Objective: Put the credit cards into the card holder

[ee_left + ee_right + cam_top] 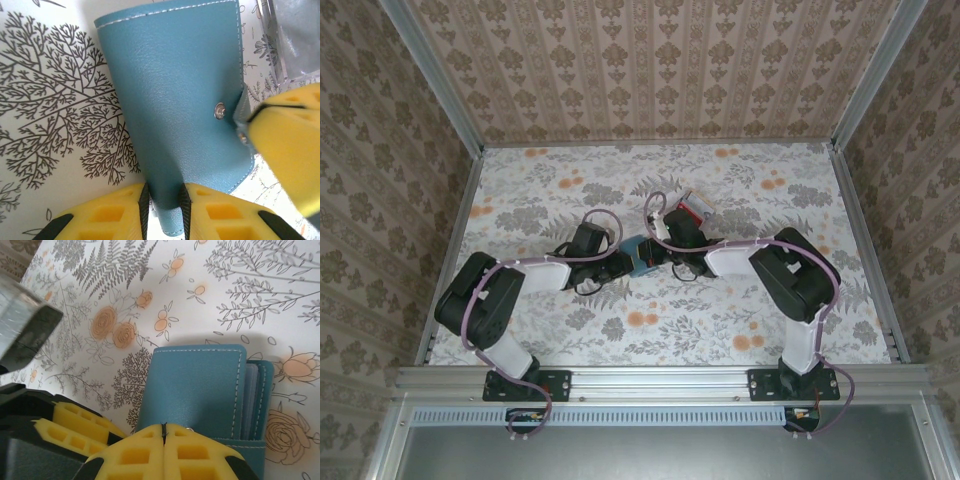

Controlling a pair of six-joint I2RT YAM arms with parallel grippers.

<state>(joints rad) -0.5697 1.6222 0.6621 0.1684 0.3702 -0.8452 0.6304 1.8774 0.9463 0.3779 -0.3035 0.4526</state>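
- Left gripper (164,207): jaws slightly apart, clamping holder (175,100) at its edge.
- Right gripper (163,435): fully closed, pinching holder's snap tab.
- Holder: on table (720,330), between grippers; cards (698,207) near, farther back.

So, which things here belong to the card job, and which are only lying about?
Belonging to the job: card holder, pinched by the left tool; right tool, shut at the holder's edge; credit cards, beyond the holder.
Just background: flowered table cover; patterned walls.
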